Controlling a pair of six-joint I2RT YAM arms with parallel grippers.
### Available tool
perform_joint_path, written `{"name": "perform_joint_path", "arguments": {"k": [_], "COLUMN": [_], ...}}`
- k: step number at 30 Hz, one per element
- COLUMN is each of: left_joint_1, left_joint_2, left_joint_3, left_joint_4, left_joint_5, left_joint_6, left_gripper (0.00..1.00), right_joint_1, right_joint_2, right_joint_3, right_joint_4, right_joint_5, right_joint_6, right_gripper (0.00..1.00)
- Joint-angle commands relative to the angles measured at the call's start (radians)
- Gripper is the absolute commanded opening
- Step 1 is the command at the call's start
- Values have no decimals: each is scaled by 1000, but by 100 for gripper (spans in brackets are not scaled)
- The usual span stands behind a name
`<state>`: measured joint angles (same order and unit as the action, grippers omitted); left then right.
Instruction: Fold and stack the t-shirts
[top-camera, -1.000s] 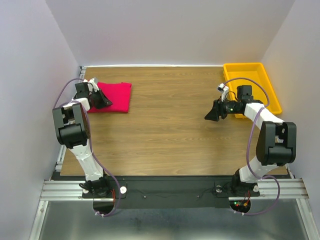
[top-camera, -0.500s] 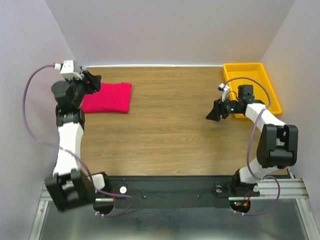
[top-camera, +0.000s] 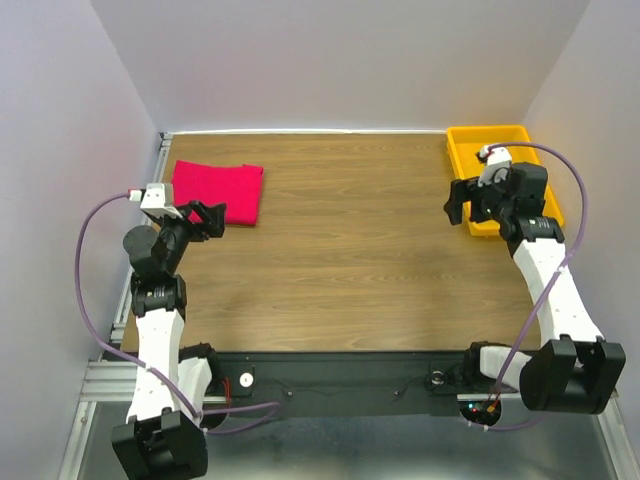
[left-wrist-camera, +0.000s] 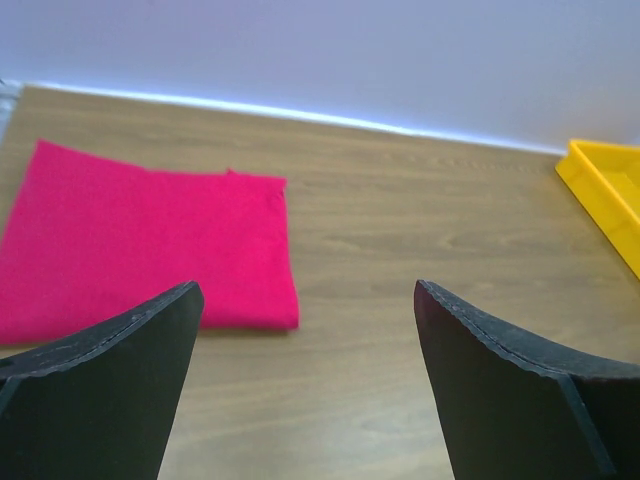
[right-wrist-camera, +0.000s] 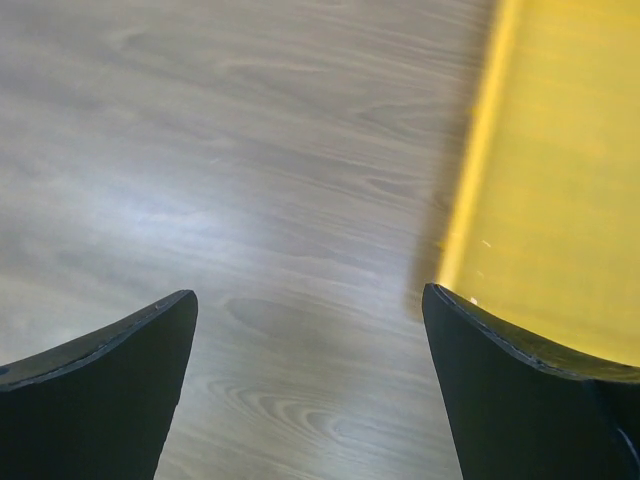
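The t-shirt (left-wrist-camera: 140, 245) is soft, matt cloth. The tabletop (top-camera: 340, 240) shows wood grain with a faint sheen; the tray (right-wrist-camera: 560, 150) is smooth yellow plastic.

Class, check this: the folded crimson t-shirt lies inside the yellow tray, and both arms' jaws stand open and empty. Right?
No: the t-shirt lies on the table's far left corner, apart from the yellow tray, as the top view shows. Both arms' jaws do stand open and empty.
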<state>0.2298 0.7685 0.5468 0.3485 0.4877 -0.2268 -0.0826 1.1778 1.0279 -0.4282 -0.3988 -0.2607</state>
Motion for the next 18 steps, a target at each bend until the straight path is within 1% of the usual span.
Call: {"name": "perform_joint_path", "arguments": {"k": [1, 2, 3, 5, 7, 8, 14, 18], "left_joint_1": [-32, -47, -85, -122, -162, -168, -182, -184], "left_joint_2": [-69, -78, -92, -98, -98, -98, -103, -112], "left_joint_3": [-22, -27, -28, -10, 1, 7, 8, 7], "left_joint_4": [-2, -28, -39, -90, -123, -144, -157, -163], "left_joint_5": [49, 29, -10, -56, -130, -142, -143, -152], "left_joint_6": [18, 47, 58, 111, 132, 133, 126, 124], "left_gripper": [98, 98, 98, 98, 98, 98, 98, 98], "right_joint_1": [-14, -13, -14, -13, -13, -13, -13, -13], "right_joint_2": [-52, -81, -92, -116, -127, -136, -167, -187], "right_joint_3": [-55, -69, -96, -114, -130, -147, -198, -207], "right_joint_4": [103, 120, 144, 154, 167, 172, 198, 200], "right_joint_5": [296, 333, 389, 448, 494, 503, 532, 522], "right_joint_6": [253, 296, 339, 363, 365, 364, 368, 325], "right_gripper": [100, 100, 100, 100, 100, 100, 100, 100]}}
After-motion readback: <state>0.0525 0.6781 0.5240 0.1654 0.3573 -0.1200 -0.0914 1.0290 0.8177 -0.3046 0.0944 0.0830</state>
